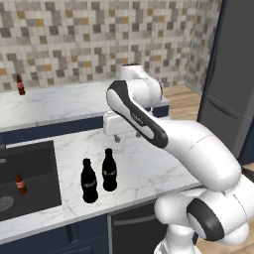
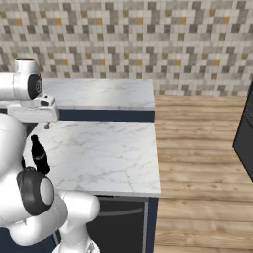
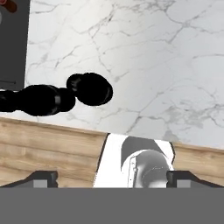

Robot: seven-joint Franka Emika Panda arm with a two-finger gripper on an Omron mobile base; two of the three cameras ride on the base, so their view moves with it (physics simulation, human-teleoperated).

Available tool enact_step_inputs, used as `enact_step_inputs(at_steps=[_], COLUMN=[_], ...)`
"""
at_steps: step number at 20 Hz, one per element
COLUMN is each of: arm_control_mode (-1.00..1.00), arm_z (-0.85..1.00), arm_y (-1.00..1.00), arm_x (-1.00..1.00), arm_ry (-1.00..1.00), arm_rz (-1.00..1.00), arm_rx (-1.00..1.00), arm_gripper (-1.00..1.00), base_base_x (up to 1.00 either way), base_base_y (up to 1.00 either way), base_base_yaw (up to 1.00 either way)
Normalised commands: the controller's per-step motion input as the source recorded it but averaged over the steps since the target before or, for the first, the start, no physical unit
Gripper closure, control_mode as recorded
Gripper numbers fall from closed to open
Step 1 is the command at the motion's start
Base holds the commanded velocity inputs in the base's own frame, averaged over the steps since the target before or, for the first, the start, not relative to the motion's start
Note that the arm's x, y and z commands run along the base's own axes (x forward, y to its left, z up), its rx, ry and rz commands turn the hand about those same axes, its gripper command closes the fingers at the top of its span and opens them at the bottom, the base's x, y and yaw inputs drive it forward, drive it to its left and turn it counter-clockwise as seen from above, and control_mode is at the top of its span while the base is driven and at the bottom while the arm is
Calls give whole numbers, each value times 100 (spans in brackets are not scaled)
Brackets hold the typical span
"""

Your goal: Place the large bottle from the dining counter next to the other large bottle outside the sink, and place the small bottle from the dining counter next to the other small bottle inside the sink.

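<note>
Your claw (image 1: pixel 119 137) hangs up above the near bench (image 1: pixel 149 163), fingers spread wide and pinching nothing. In the hand view the two finger tips (image 3: pixel 43 178) sit far apart at the bottom corners, looking straight down on the marble.

Down below it and a bit toward the sink (image 1: pixel 30 173), you've got both tall black bottles standing upright on the marble. The large bottle (image 1: pixel 109 170) is right beside the other large bottle (image 1: pixel 89 181), close but I can't tell if they touch. From above they read as two dark blobs (image 3: pixel 89 89) side by side.

Further out, the other small bottle (image 1: pixel 20 183) stands inside the black basin. The small bottle (image 1: pixel 20 85) stands way back on the dining bench (image 1: pixel 64 101), near the tiled wall (image 1: pixel 74 39).
</note>
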Motion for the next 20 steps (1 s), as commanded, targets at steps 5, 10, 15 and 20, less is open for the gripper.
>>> enact_step_inputs(at_steps=[5,10,15,20], arm_control_mode=[-100,-100,-100,-100], arm_z=[6,0,0,0], arm_y=[-49,-59,-62,-22], arm_x=[-55,-46,-10,-1], arm_ry=[-10,-23,-10,0], arm_rz=[0,0,0,0], arm_rx=[0,0,0,0], arm_gripper=[-100,-100,-100,-100], base_base_x=[0,0,0,0], base_base_y=[0,0,0,0], base_base_yaw=[0,0,0,0])
